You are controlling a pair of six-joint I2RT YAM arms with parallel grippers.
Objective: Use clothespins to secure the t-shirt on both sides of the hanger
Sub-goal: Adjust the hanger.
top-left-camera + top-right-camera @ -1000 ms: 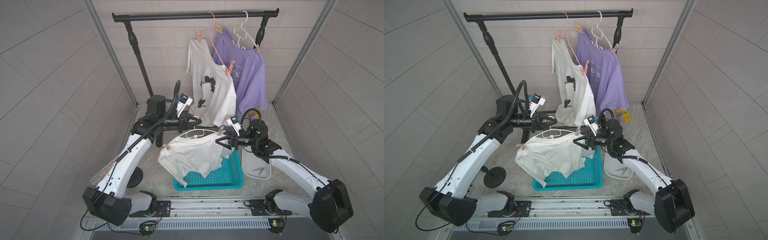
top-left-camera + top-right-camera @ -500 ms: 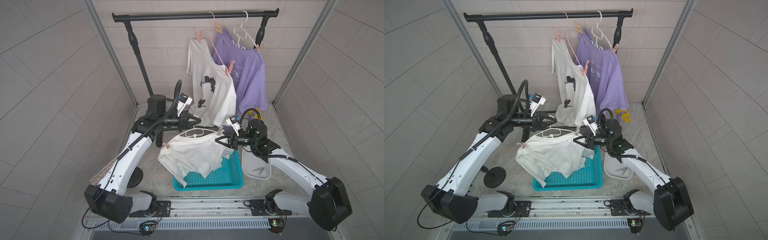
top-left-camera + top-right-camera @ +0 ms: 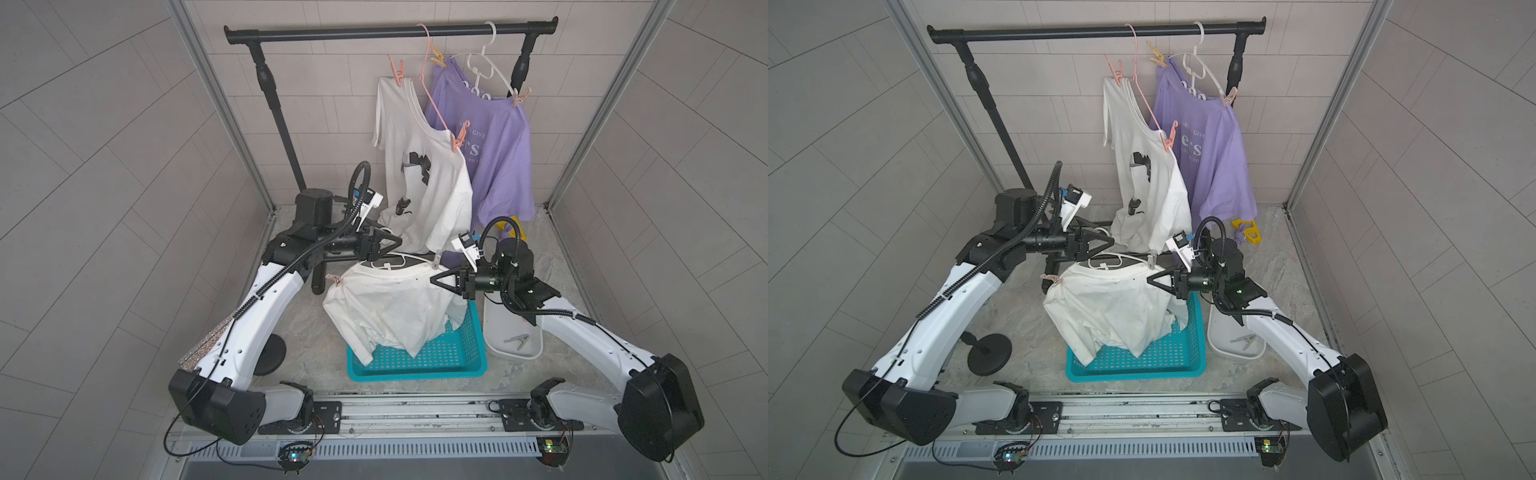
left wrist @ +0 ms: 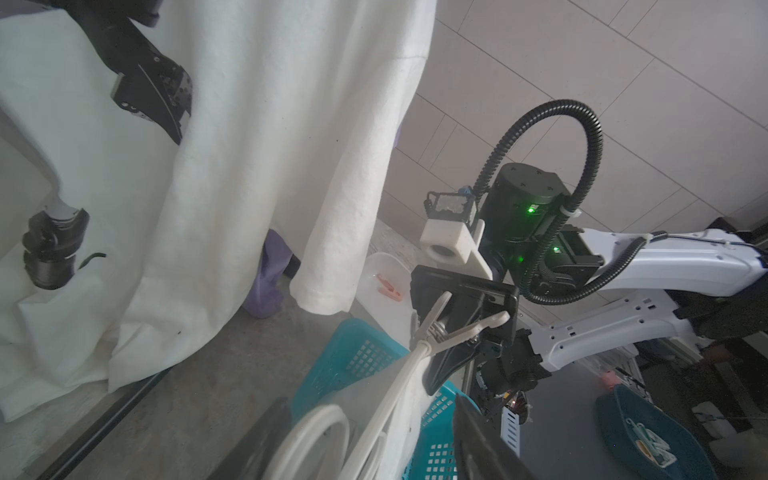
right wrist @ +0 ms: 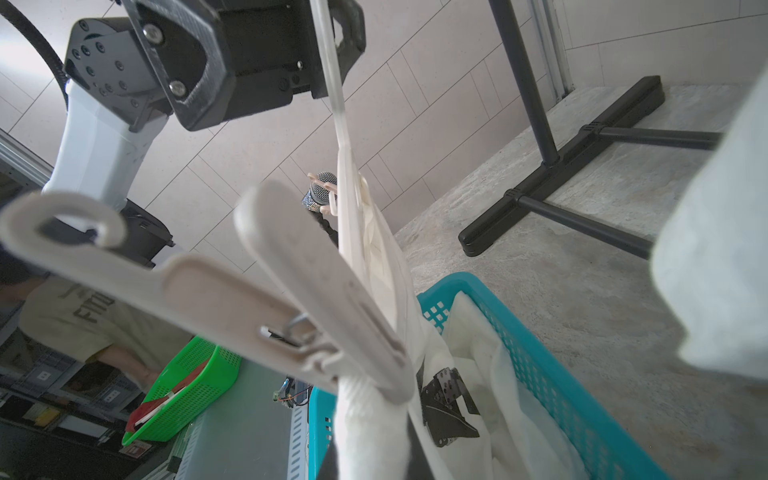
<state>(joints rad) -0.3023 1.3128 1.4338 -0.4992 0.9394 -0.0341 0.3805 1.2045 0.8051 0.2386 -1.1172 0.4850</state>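
Note:
A white t-shirt (image 3: pixel 390 307) hangs on a white hanger (image 3: pixel 386 264) above the basket in both top views. A pink clothespin (image 3: pixel 332 279) grips its left shoulder. A pale grey clothespin (image 3: pixel 436 259) (image 5: pixel 291 299) (image 4: pixel 449 328) grips the right shoulder. My left gripper (image 3: pixel 397 243) (image 4: pixel 370 449) is open, its fingers on either side of the hanger's hook (image 4: pixel 316 436) without pinching it. Just below the grey pin, my right gripper (image 3: pixel 433 279) (image 5: pixel 374 457) is shut on the t-shirt's right shoulder end.
The shirt's hem drops into a teal basket (image 3: pixel 415 365). To its right, a white tray (image 3: pixel 494 324) holds a grey clothespin (image 3: pixel 515 340). Behind, a black rack (image 3: pixel 390 30) carries a white shirt (image 3: pixel 419 178) and a purple shirt (image 3: pixel 498 158) on pinned hangers. A round stand base (image 3: pixel 270 353) sits left.
The left gripper has opened off the hanger hook. The right gripper has closed on the shirt's right shoulder below the grey clothespin. The hanger has tilted, its left end rising.

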